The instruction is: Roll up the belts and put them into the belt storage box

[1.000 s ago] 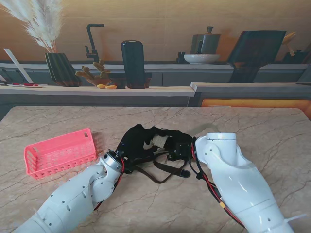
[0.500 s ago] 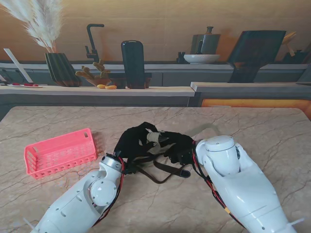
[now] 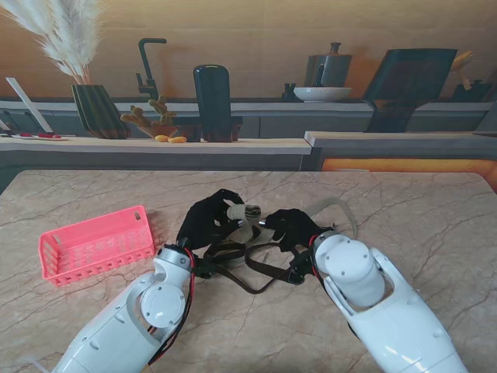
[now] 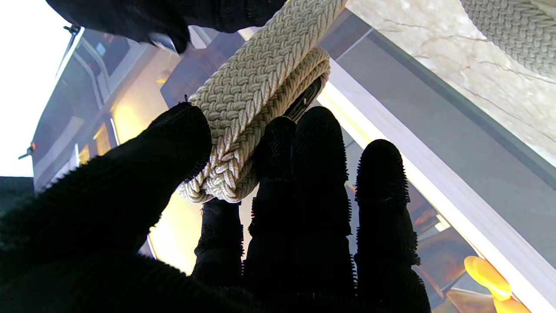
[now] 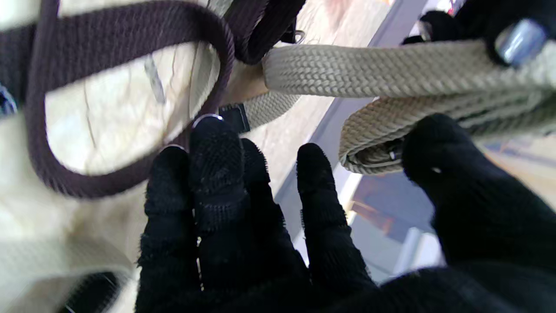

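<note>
My left hand [image 3: 208, 221] grips beige braided belt [image 3: 242, 211] coil above worktop [image 3: 404, 210] centre; right hand [image 3: 291, 227] is part open beside it. Few turns rolled, tail trailing right. Dark belt [image 3: 260, 268] unrolled near me. Pink storage box [image 3: 95, 242] at left holds nothing.

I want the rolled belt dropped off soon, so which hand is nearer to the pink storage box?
Left. The left hand is beside the pink storage box, just to its right, holding the beige belt. The right hand is farther right, beyond the belt.
</note>
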Motion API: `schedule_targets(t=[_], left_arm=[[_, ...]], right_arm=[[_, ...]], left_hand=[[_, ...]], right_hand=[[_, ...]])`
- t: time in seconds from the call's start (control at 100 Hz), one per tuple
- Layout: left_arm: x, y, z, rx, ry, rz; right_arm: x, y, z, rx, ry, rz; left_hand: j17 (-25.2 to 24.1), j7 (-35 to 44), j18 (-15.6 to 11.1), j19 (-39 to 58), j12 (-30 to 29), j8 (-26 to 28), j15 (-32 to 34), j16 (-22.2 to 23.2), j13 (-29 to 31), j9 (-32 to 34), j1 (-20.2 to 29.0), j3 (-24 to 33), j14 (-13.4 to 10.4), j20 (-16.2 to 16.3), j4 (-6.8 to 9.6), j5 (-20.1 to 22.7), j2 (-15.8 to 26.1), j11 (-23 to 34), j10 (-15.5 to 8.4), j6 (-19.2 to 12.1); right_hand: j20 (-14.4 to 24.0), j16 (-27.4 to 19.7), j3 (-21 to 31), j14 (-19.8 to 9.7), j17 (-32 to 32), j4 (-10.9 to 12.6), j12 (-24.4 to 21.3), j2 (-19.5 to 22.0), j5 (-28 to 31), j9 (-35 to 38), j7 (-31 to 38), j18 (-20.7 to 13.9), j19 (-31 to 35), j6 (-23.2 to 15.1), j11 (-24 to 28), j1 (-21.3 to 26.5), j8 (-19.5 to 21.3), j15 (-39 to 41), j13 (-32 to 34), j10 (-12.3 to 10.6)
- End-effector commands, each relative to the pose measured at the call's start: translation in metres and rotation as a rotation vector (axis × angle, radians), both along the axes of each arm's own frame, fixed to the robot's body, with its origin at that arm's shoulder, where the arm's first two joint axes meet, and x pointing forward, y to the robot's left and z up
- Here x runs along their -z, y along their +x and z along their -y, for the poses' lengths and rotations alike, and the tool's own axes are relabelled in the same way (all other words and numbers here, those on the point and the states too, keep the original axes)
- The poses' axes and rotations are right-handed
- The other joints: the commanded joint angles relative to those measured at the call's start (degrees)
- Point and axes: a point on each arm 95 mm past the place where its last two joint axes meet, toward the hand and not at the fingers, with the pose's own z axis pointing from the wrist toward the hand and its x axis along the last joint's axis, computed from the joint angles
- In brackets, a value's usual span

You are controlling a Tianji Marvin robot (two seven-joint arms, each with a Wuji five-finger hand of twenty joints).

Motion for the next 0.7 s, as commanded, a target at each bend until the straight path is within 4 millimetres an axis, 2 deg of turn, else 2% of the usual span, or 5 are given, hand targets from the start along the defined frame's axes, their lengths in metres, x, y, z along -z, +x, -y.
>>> schedule_targets(t=[0.0,0.17,0.33,0.47,0.69], left_arm=[[-0.005,-0.002,0.003,-0.005,-0.021,0.003],[-0.008,-0.003,0.001,-0.024,-0.038,-0.003],[-0.008,-0.004,0.001,-0.029,-0.039,0.0],[-0.008,-0.004,0.001,-0.031,-0.039,-0.001],[-0.008,-0.003,0.0,-0.036,-0.038,-0.002]], right_arm=[[0.002,-0.007,-0.002,-0.009,-0.001,0.023],[-0.001,-0.011,-0.001,-0.138,-0.157,0.326],[0.001,-0.008,-0.004,-0.222,-0.271,0.559],[0.001,-0.004,-0.009,-0.267,-0.322,0.685],[-0.003,-0.001,-0.017,-0.283,-0.363,0.811]], left_hand=[[-0.1,12.6,0.1,-0.5,1.1,6.5,-0.7,1.1,0.5,0.7,2.8,5.5,-2.6,-0.6,6.67,5.3,4.9,-1.7,-1.2,0.1],[-0.1,12.1,0.2,-0.5,1.1,6.7,-1.5,1.0,0.4,0.8,3.2,4.8,-1.9,-0.6,6.68,5.1,5.0,-2.7,-1.3,0.8],[-0.2,11.9,0.2,-0.5,1.3,6.7,-1.9,1.1,0.6,0.7,3.3,4.6,-2.8,-0.6,6.69,5.0,5.2,-3.0,-1.3,1.0],[-0.4,11.8,0.2,-0.5,1.4,6.7,-2.0,1.1,0.5,0.6,3.3,4.2,-2.8,-0.6,6.57,4.8,5.5,-3.1,-1.3,1.0],[-0.6,11.8,0.3,-0.4,1.5,6.7,-2.1,1.2,0.5,0.5,3.7,3.8,-2.7,-0.5,6.5,4.7,5.7,-3.1,-1.2,1.2]], right_hand=[[-0.5,0.1,3.6,-2.0,0.1,1.8,-0.4,-3.6,-2.1,-1.3,1.4,-1.7,-0.7,-2.6,0.5,1.8,0.6,-0.8,-0.9,-1.9],[-1.8,-1.0,9.4,-7.2,-0.9,1.2,-1.1,-9.1,-11.1,-9.3,4.6,-5.3,-5.6,-7.7,-1.7,6.1,0.2,-5.0,-4.9,-5.9],[-1.8,-1.1,10.0,-10.5,-0.6,0.5,-1.4,-13.0,-19.4,-16.4,8.3,-7.8,-7.8,-11.2,-1.9,5.5,-1.7,-5.5,-7.1,-7.6],[-1.3,-0.4,8.3,-11.6,-0.3,-0.4,-0.8,-12.7,-22.6,-20.0,10.4,-8.5,-7.5,-10.5,0.0,3.0,-3.5,-2.9,-8.0,-6.9],[-1.1,0.3,2.2,-11.9,1.0,0.4,0.2,-7.7,-20.8,-20.0,11.4,-8.8,-3.4,-4.0,4.6,0.3,-5.1,2.5,-6.5,-4.9]])
